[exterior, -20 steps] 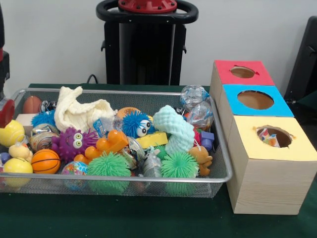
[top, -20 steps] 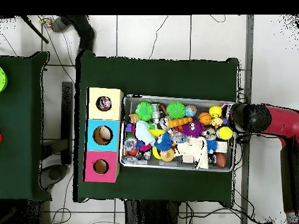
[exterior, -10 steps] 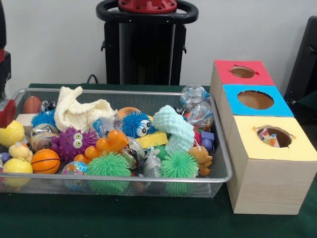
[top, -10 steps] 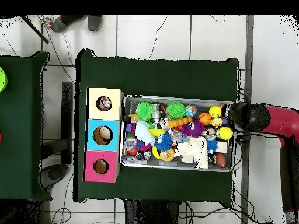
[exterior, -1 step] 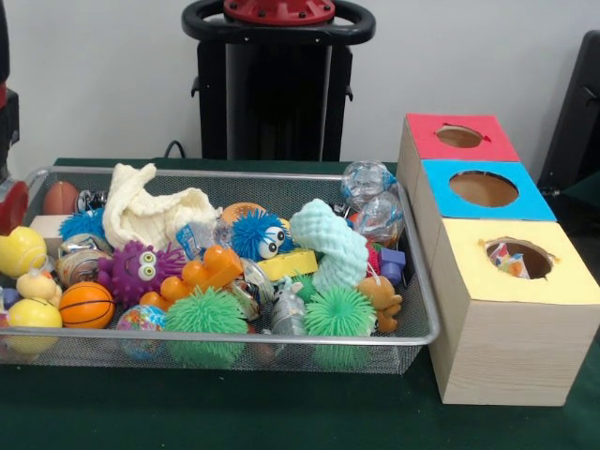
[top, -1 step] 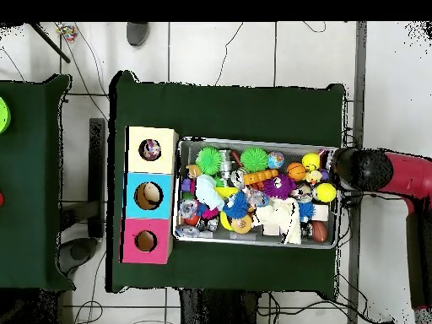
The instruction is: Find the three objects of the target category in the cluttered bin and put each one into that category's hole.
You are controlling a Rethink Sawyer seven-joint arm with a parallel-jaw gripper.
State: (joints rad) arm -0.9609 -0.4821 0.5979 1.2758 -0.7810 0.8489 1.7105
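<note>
Green counter [exterior, -1 step: 281, 417] carrying everything. On it, wire bin [exterior, -1 step: 427, 309], packed with toys. Just beside the bin's end, wooden box [exterior, -1 step: 506, 347] with three coloured tops in a row: yellow hole [exterior, -1 step: 518, 256] with something patterned inside, blue hole [exterior, -1 step: 483, 188] and red hole [exterior, -1 step: 459, 137], both apparently bare.

Red and black arm [top, -1 step: 396, 173] reaching over the bin's end farthest from the box, black head beside the yellow toys there. Tool [exterior, -1 step: 11, 208] showing only as a red and black sliver at the picture's edge in the front view; cannot tell whether wide or narrow, or holding anything.

In the bin, from largest: cream cloth [exterior, -1 step: 150, 211] along the back wall; mint foam piece [exterior, -1 step: 330, 242] toward the box end; two green spiky balls [exterior, -1 step: 204, 314] [exterior, -1 step: 339, 312] against the front wall; purple spiky toy [exterior, -1 step: 139, 270] with eyes; blue spiky ball [exterior, -1 step: 257, 234] with eyes; orange toy [exterior, -1 step: 202, 272] between these two; clear wrapped balls [exterior, -1 step: 370, 197] in the corner nearest the box; small basketball [exterior, -1 step: 86, 305] and yellow ball [exterior, -1 step: 33, 314] at the end away from the box.
</note>
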